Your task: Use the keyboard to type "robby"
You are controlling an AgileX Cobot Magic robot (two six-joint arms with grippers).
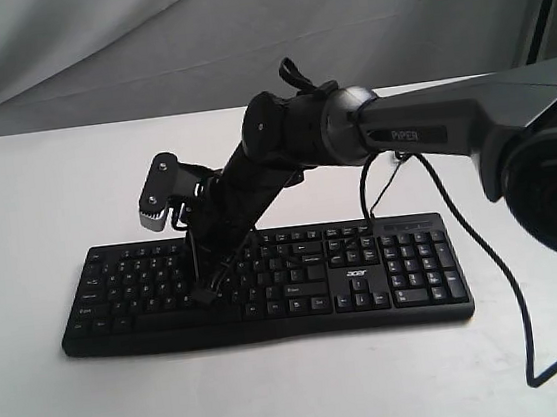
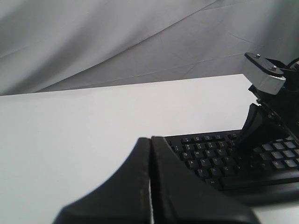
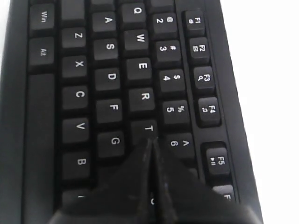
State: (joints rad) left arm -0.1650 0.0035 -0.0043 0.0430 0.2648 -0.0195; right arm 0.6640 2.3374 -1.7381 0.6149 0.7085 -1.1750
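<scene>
Where its two fingers meet in a single point, the right claw (image 3: 152, 140) is pressed together with nothing between, and the tip sits at the near edge of the T key (image 3: 148, 127), with G to one side and 6 to the other. Whether it actually presses the key cannot be told. In the exterior view this claw (image 1: 208, 293) points steeply down onto the letter block left of the middle of the keyboard (image 1: 299, 302). The black wrist slants up and to the right from it. A small camera (image 1: 159, 194) juts out to the left. The right arm (image 1: 420, 122) runs almost level off the right edge, so it has reached across the middle.

The keyboard lies flat on the white table (image 1: 280, 399), long side toward the exterior camera, number pad at the right. A black cable (image 1: 510, 293) trails over the table on the right, and grey cloth (image 1: 89, 49) hangs behind.

Only the right wrist view gives readable key letters. The left claw (image 2: 150, 138) appears only in its own wrist view. It is also together and empty, held over bare table. The keyboard's left end (image 2: 205, 158) and the other arm's camera (image 2: 264, 74) lie beyond it.
</scene>
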